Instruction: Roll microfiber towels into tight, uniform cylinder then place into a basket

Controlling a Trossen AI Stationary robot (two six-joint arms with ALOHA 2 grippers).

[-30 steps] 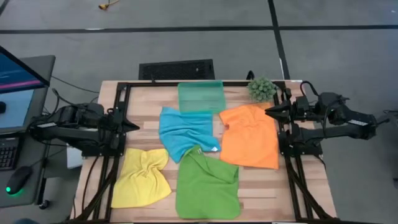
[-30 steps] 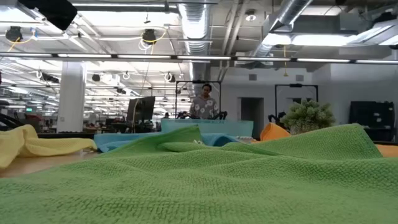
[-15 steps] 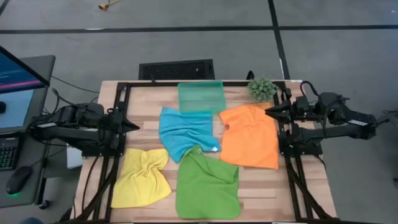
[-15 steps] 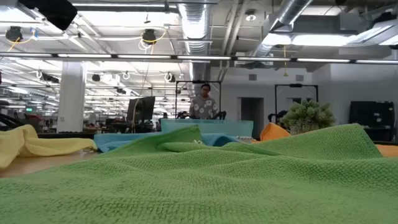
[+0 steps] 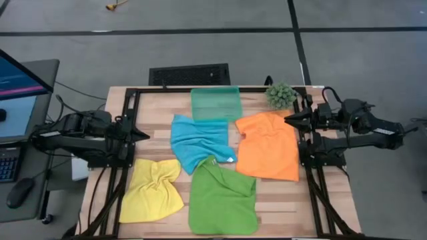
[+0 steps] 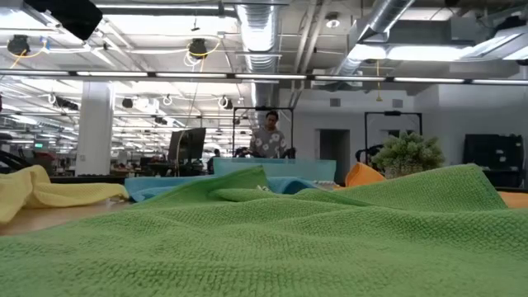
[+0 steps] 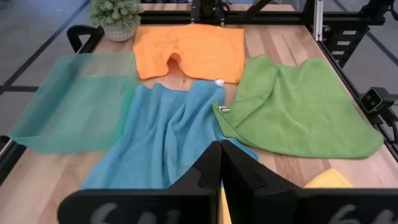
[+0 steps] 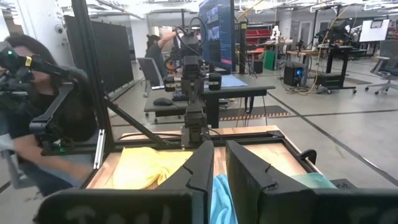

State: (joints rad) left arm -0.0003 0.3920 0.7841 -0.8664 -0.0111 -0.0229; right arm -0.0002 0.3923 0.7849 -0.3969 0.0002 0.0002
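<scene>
bench middle: covered by four towels, green towel overlapping the blue towel
basket (image 5: 215, 104): open-topped, plant (image 5: 281, 95) near
bare bench (image 5: 153, 123): wood strips by both side rails

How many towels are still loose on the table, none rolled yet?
4, all unrolled. Yellow towel front left, green towel front centre, blue towel in the middle by the basket, orange towel on the right. None seems hidden.
</scene>
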